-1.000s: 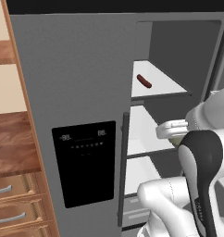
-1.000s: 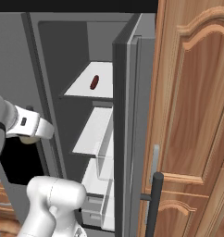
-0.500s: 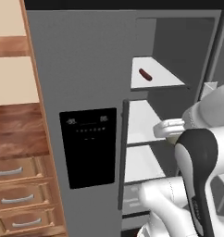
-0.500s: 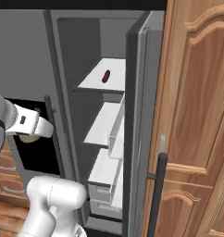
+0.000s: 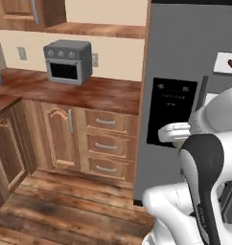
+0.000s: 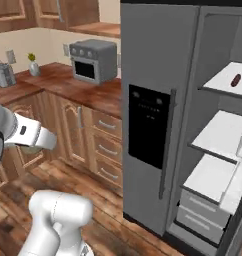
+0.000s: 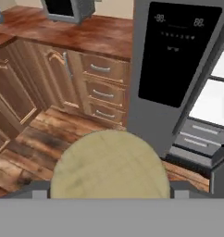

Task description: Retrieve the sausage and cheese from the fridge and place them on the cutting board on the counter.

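In the hand view the gripper (image 7: 109, 185) pinches the cheese (image 7: 109, 164), a pale yellow-tan round that sits between the two finger tips at the bottom of the view and touches both; the jaws stand wide, taken up by the round's full width. Beyond the cheese, the fridge (image 7: 146, 65) rises with its black dispenser panel (image 7: 178, 51) on the shut grey door, and white shelves and grey drawers show past the door's right edge. To the left of the fridge runs the counter (image 7: 90, 30), dark red-brown, over brown cabinets and a stack of drawers (image 7: 102, 92) with silver handles; plank floor (image 7: 44, 139) lies in front of the fridge. In the left base view the arm (image 5: 204, 177) stands before the fridge, and the sausage (image 5: 231, 63) lies on a white shelf at the fridge's upper right. The right base view shows the fridge's right side open, the sausage on its top shelf (image 6: 228, 80), more white shelves below it, and drawers at the bottom. Left of the fridge, on the counter, stands a grey toaster oven (image 6: 94, 60) against the wall; further left of the fridge along the counter are a small vase (image 6: 33, 66) and a toaster (image 6: 0, 74).
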Motion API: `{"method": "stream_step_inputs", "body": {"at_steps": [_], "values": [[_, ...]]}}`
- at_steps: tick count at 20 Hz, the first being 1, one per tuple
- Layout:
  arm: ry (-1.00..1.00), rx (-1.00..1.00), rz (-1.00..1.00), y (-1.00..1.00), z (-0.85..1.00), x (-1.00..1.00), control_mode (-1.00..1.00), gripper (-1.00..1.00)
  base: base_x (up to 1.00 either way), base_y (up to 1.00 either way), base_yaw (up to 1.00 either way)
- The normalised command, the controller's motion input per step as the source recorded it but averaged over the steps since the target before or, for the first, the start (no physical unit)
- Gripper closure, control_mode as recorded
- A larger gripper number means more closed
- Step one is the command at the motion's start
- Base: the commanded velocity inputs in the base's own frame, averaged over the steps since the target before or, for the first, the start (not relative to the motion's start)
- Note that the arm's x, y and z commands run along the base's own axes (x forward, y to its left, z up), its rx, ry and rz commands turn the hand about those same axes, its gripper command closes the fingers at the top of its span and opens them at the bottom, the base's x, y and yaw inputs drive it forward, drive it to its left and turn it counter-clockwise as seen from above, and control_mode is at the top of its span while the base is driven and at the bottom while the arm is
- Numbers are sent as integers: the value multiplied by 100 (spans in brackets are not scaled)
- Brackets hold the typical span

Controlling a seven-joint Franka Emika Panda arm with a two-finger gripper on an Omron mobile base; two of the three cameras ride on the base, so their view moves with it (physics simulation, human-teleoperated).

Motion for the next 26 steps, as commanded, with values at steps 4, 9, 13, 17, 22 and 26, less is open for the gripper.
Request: {"method": "stream_step_inputs", "body": {"at_steps": [4,9,13,17,22,26], "values": [[0,0,0,0,0,0,100,100,-51,72,94],[0,0,0,0,0,0,100,100,-40,71,82],[0,0,0,0,0,0,100,100,16,71,59],[0,0,0,0,0,0,100,100,52,81,52],[0,0,0,0,0,0,100,100,11,92,62],[0,0,0,0,0,0,100,100,0,84,68]]}}
